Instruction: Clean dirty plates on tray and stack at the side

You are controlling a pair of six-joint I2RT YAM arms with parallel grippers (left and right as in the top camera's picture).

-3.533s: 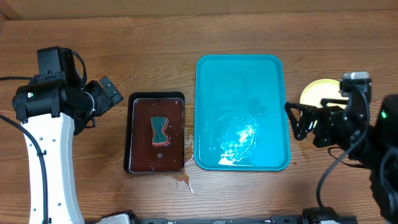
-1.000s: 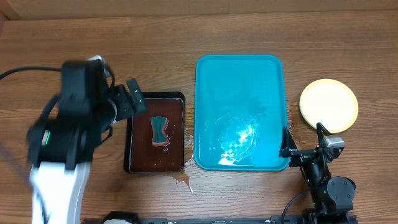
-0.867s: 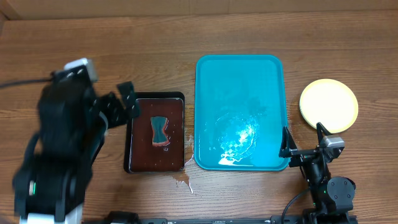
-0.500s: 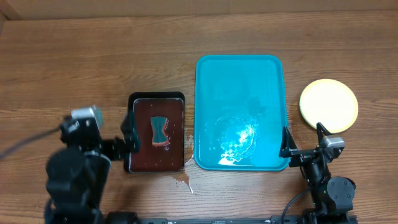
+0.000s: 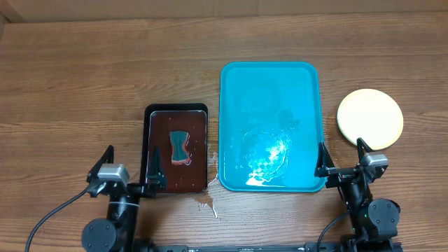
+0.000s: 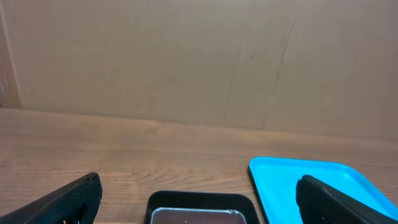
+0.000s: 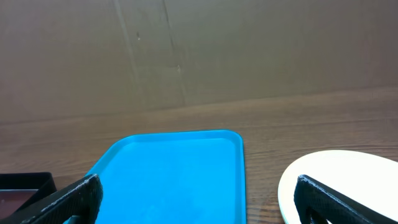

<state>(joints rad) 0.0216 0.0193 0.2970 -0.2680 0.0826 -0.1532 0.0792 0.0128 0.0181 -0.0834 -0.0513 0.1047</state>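
The turquoise tray [image 5: 273, 91] lies mid-table with nothing on it but a wet sheen on its near half; it also shows in both wrist views [image 6: 292, 180] [image 7: 174, 168]. To its right, off the tray, the plates [image 5: 369, 119] sit on the wood as a single pale yellow disc from above, so the number stacked is hidden; the near edge of the plates [image 7: 354, 177] shows pale in the right wrist view. My left gripper [image 5: 131, 166] [image 6: 202, 202] is moving, open, at the front edge, beside the black tray. My right gripper [image 5: 341, 155] [image 7: 202, 202] hovers open at the front edge, near the tray's right corner. Neither holds anything.
A small black tray [image 5: 176, 183] of dark liquid holds a teal sponge [image 5: 180, 145], left of the turquoise tray. Brown drips [image 5: 205, 204] mark the wood in front of it. A cardboard wall [image 6: 186, 56] closes the far side.
The left arm has drawn back from beside the black tray down to the front edge. The right arm left the plates earlier and has stayed still for the last second.
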